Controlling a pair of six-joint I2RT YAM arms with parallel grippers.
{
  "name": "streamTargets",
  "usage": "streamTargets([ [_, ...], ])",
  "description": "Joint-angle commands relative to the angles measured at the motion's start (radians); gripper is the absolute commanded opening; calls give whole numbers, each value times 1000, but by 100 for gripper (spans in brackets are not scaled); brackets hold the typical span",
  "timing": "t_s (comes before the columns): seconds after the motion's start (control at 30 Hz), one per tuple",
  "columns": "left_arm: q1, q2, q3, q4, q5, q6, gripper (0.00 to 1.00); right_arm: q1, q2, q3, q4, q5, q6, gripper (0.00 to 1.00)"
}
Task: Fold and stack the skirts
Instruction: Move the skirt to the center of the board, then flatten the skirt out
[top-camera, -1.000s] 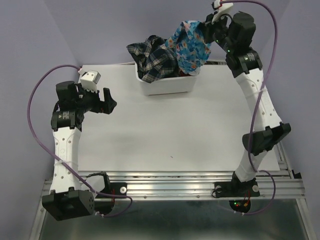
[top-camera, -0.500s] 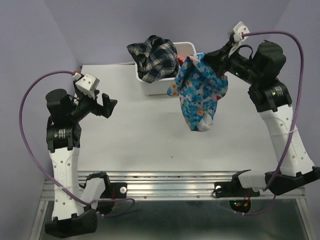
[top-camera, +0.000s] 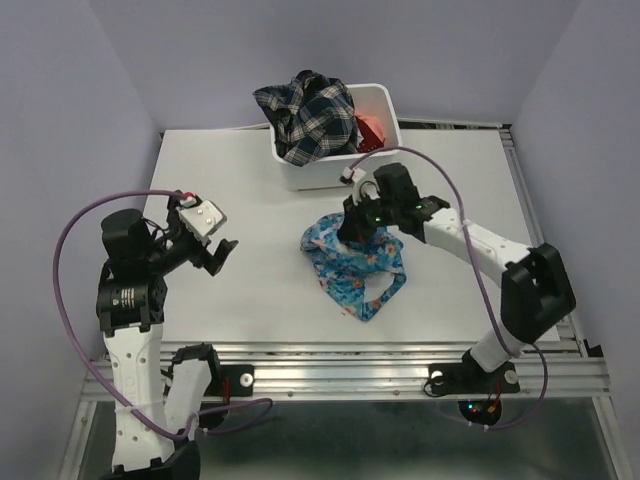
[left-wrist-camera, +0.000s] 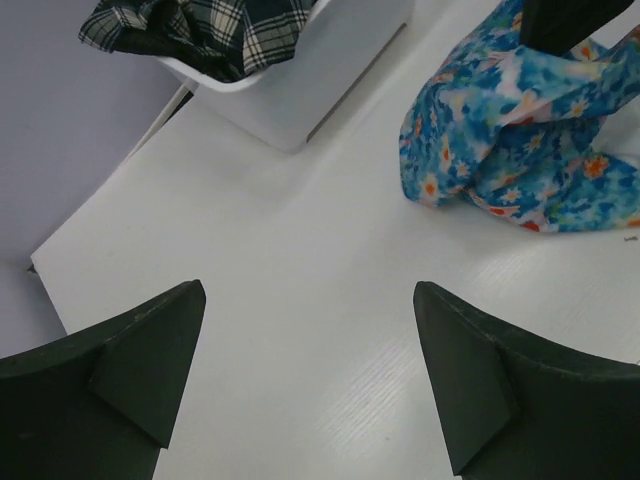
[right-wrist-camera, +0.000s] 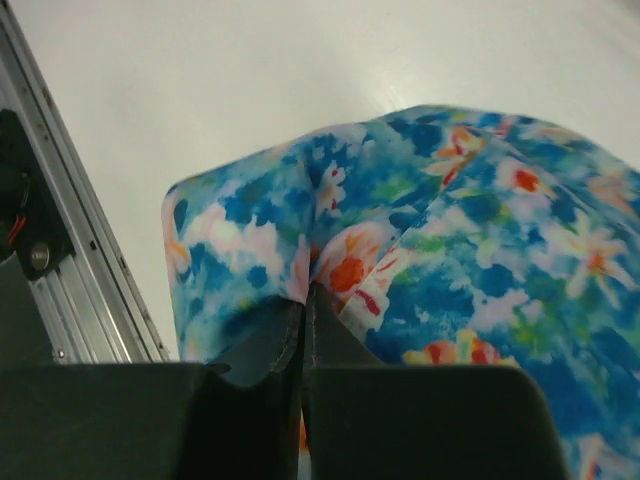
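The bright blue flowered skirt (top-camera: 352, 268) lies crumpled on the white table, just right of centre, and also shows in the left wrist view (left-wrist-camera: 520, 140). My right gripper (top-camera: 357, 228) holds up its far edge, shut on a pinch of the flowered cloth (right-wrist-camera: 340, 270). A dark plaid skirt (top-camera: 305, 115) spills over the white bin (top-camera: 335, 172) at the back, with a coral-red skirt (top-camera: 371, 128) tucked beside it. My left gripper (top-camera: 212, 255) hovers open over bare table to the left of the blue skirt, nothing between its fingers (left-wrist-camera: 150, 345).
The white bin stands at the table's far middle. An aluminium rail (top-camera: 350, 362) runs along the near edge. Purple walls close in at the back and on the left.
My right arm swung the blue skirt from above the bin down onto the table. My left arm shifted slightly nearer and stayed open.
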Motion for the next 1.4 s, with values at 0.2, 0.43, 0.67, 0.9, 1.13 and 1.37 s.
streamTargets([
  [0.2,-6,13,-20,-361,24,457,96,155,304,270,119,31,163,60],
  [0.43,-226,93,-83,-259,-88,451,94,54,150,279,-65,122,101,83],
  [0.67,-695,184,-197,-21,-384,417,87,-112,-93,15,-263,60,71,69],
  [0.9,-975,335,-279,126,-475,421,77,-132,-159,-172,-387,132,-73,61],
  [1.13,-1058,468,-284,234,-487,416,67,-165,-92,-205,-442,215,-158,57],
  [1.37,-1090,626,-260,298,-522,410,61,-165,20,-182,-449,240,-164,57],
])
